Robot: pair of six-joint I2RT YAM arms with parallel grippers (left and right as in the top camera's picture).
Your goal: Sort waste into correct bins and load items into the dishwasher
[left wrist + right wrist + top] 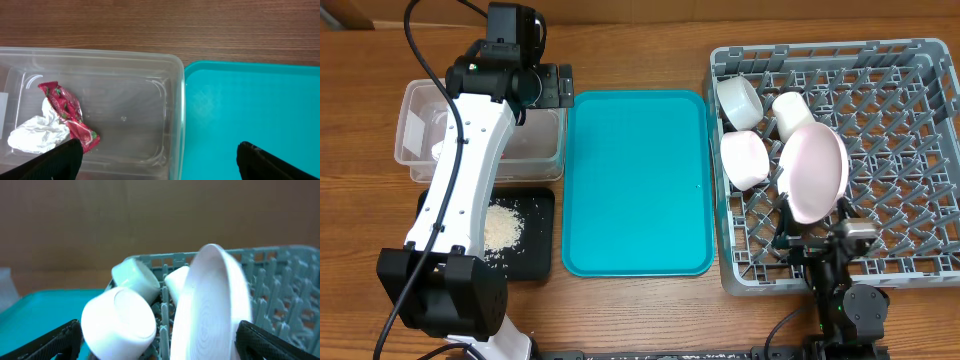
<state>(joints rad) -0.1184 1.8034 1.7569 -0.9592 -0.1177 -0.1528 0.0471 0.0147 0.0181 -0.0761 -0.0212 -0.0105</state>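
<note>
The red snack wrapper [67, 117] and crumpled tissue [35, 136] lie touching in the clear tub [172, 95], back and left of the left gripper [159, 150]. Its fingers are spread wide over the tub's edge and the teal tray [250, 110]. Rice grains [503, 226] lie on the black tray [542, 240], back under that arm. The pink-white plate [215, 305] stands on edge in the dish rack [285, 275], just ahead of the right gripper [159, 327], whose fingers are also spread. A white bowl [120, 317] and a cup [132, 277] sit left of the plate.

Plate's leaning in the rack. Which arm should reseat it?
Right, probably: the right fingers, open, sit at the plate in the dish rack; the left fingers hang at the clear tub, across the teal tray.
</note>
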